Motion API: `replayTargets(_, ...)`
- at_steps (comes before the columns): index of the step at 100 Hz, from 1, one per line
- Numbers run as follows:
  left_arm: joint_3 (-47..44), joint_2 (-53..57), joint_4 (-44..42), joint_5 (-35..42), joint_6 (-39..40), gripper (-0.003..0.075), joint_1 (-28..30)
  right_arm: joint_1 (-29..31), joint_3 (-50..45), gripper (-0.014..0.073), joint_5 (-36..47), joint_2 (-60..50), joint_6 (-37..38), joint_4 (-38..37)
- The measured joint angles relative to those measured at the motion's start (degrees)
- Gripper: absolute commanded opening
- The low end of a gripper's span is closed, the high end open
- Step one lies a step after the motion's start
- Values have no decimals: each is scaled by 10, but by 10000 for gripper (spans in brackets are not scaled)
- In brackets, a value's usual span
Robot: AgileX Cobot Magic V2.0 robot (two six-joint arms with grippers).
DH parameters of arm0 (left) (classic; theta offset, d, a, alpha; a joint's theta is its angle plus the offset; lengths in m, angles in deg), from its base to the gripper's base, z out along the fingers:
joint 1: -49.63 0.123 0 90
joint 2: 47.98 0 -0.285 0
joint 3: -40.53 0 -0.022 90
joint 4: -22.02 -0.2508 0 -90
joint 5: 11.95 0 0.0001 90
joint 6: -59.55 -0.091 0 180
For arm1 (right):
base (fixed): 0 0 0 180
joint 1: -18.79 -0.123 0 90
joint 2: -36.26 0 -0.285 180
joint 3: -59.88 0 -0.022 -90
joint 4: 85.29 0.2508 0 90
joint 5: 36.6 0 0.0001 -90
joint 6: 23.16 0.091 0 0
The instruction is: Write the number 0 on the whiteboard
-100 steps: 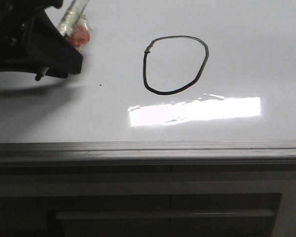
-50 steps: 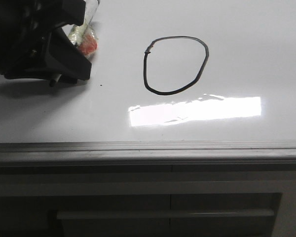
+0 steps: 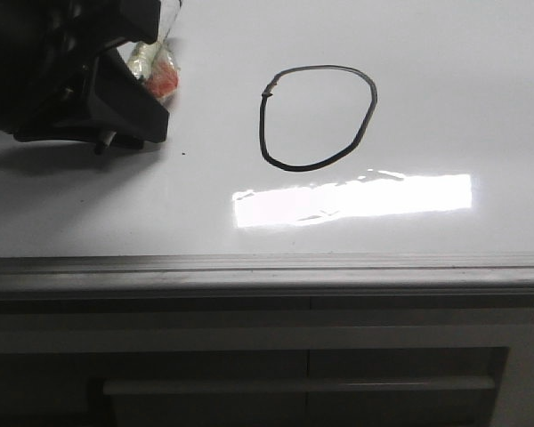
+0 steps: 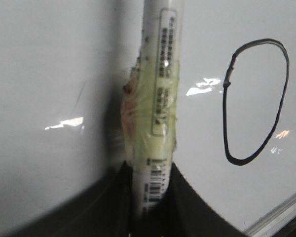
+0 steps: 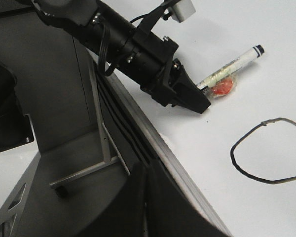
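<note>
Whiteboard (image 3: 445, 107), a large glossy white flat board, fills the upper part of the front view, with a grey metal edge strip (image 3: 338, 267) running along its near side and a bright rectangular glare (image 3: 351, 200) reflected on its surface. Near the middle of the board, just beyond the glare, is the number 0 (image 3: 318, 116), a thin black hand-drawn line closed into an uneven rounded oval with a small kink at its upper left. A tiny black speck (image 3: 183, 153) sits on the board between the oval and the left arm. At the far left, the black left gripper (image 3: 129, 120) hangs low over the board, well apart from the oval, its dark shadow falling beneath it. Its fingers are clamped on a white marker pen with a printed label (image 4: 160, 113), wrapped with yellowish tape and showing a patch of orange-red; the left wrist view shows the marker rising straight out from between the fingers. The right wrist view shows the marker's black end (image 5: 258, 49) pointing away from the gripper. The right gripper (image 5: 145, 202) appears only as a dark blurred shape above the board's edge, and whether its fingers are apart or together cannot be told.
</note>
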Motion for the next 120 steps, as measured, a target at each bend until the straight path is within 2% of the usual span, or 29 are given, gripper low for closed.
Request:
replayTargets(11,0,0,1,0,0,243,-1,0,0,-68,0,0,1,0)
replayTargets(26,1,0,2,-2,0,259,-3,0,-1,-68,1,0,1,0)
replayTargets(31,1,0,2,-2,0,286,-3,0,-1,-68,1,0,1,0)
replayTargets(36,1,0,2,-2,0,347,-3,0,-1,-68,1,0,1,0)
replayTargets(48,5,0,3,-6,0,558,-6,0,-1,-68,1,0,1,0)
replayTargets(53,7,4,3,-7,0,607,-7,0,-2,-68,1,0,1,0)
replayTargets(72,1,42,-5,0,-2,617,-4,0,-2,-68,13,0,1,-24)
replayTargets(82,-7,82,-20,0,-2,584,1,0,-2,-68,17,0,2,-32)
replayTargets(92,-7,141,-40,-7,-2,512,1,0,-8,-68,23,0,2,-36)
replayTargets(98,-7,181,-53,-21,-2,426,1,0,-17,-68,32,0,2,-39)
replayTargets(116,-46,311,-103,-47,-2,-17,1,0,-81,-67,84,-40,2,-62)
replayTargets(120,-61,340,-115,-54,-2,-19,1,0,-102,-67,95,-58,2,-69)
